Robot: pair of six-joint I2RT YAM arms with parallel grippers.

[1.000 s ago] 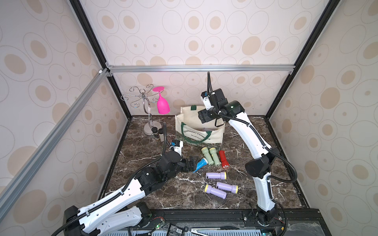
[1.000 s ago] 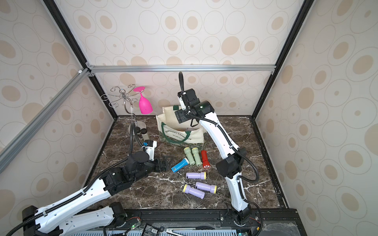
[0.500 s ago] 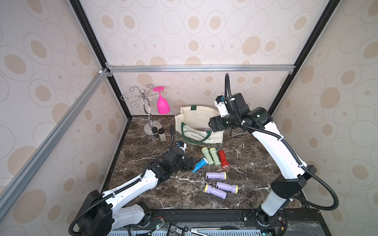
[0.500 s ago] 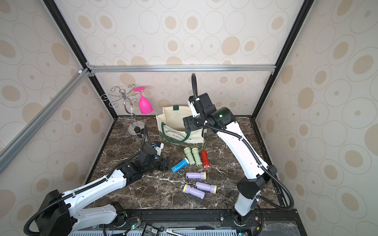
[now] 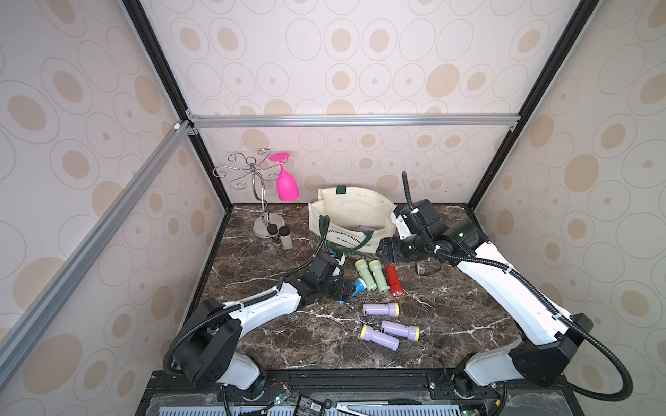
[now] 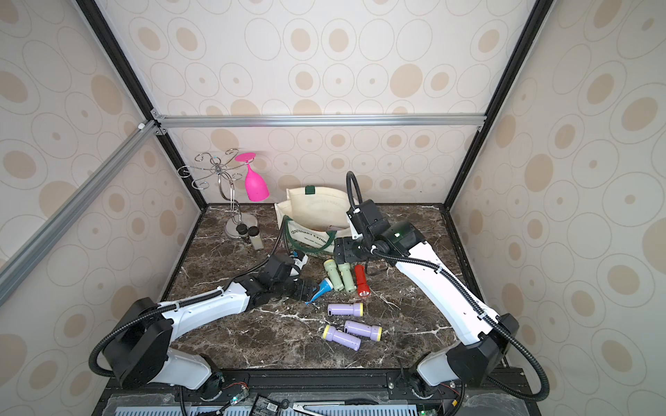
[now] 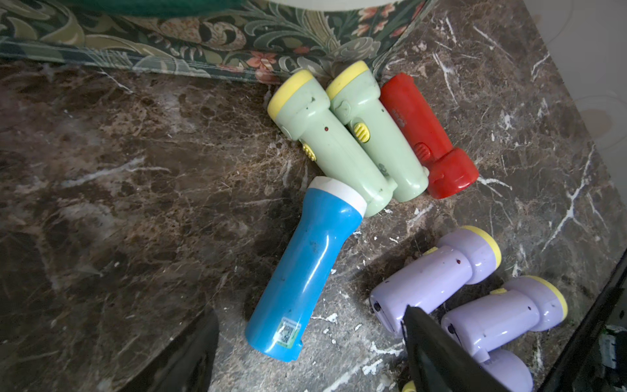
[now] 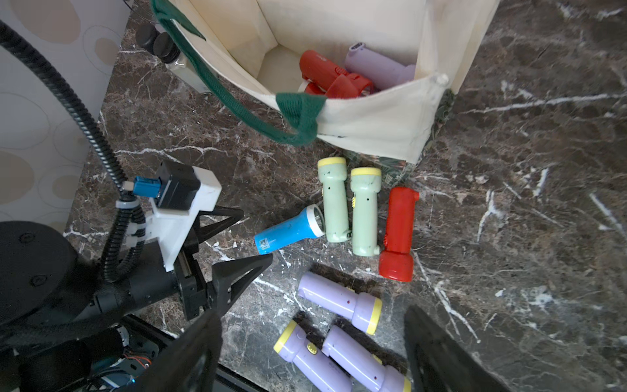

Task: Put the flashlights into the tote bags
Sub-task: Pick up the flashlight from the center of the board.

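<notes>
bag: the cream canvas tote bag with dark green handles [image 8: 373, 115] stands at the back of the dark marble tabletop [image 5: 310, 345]. its mouth gapes upward, so things can be dropped in from above.
already inside: red plastic flashlights [image 8: 330, 76] and a lilac flashlight [image 8: 376, 64] lie on the bag's floor.
not yet in: the blue flashlight with a white head [image 7: 305, 271], two pale green flashlights [image 8: 349, 203], one red flashlight [image 8: 398, 234] and three lilac flashlights with yellow rings [image 8: 339, 302] lie flat on the table, just in front of the bag.
left gripper [image 8: 256, 236]: it sits low over the table with its jaws spread to either side of the blue flashlight's tail and nothing pinched. it lines up with the barrel, probably so the jaws close across the narrow body.
blue flashlight's lie: its white head touches the nearer green one, so a grip at the free tail looks like the easy end.
right gripper [image 5: 387, 252]: spread and empty, it hangs beside the bag's corner, over the row of green and red ones. this seems to leave the bag's mouth free.
risk: closing on the rounded tail could push the blue one forward into the green pair.
</notes>
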